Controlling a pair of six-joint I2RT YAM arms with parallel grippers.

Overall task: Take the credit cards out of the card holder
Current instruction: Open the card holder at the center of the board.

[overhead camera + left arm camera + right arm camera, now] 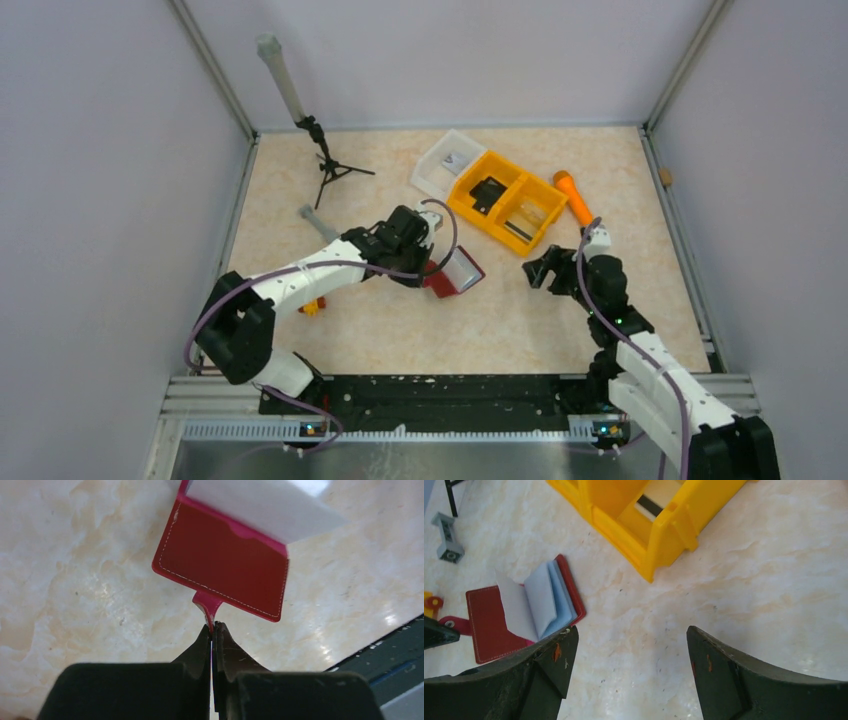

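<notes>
Reading the holder [445,283] first: it lies near the middle of the table [500,330], one red cover flat on the surface and the pale leaves [536,597] fanned open above it. Its tab [207,602] points to 6 o'clock in the left wrist view. The left gripper [212,630] has its jaws pressed together on the end of that tab and anchors the holder from its 9 o'clock side in the top view. I see no cards between the leaves from either wrist camera. The pockets face away, so I cannot tell whether any are inside.

The right gripper [630,632] hovers over bare table at 3 o'clock of the holder, well apart from it, jaws wide apart and holding nothing.

At 1 o'clock of the holder sits the yellow tray [468,195]. Its right compartment holds a tan piece [661,492] with a dark stripe. I judge this to be one card already removed, though the view is partial. The white tray [430,172], at 12 o'clock, holds a grey item too small to identify.

Status, as judged: the holder is opened and anchored, at least one card appears to be out, and the leaves need checking. The next move calls for the right gripper to travel toward 9 o'clock, reach the leaves, and narrow its jaws for a thin edge. Risk: the tab grip is slender and may slip under a pull.
</notes>
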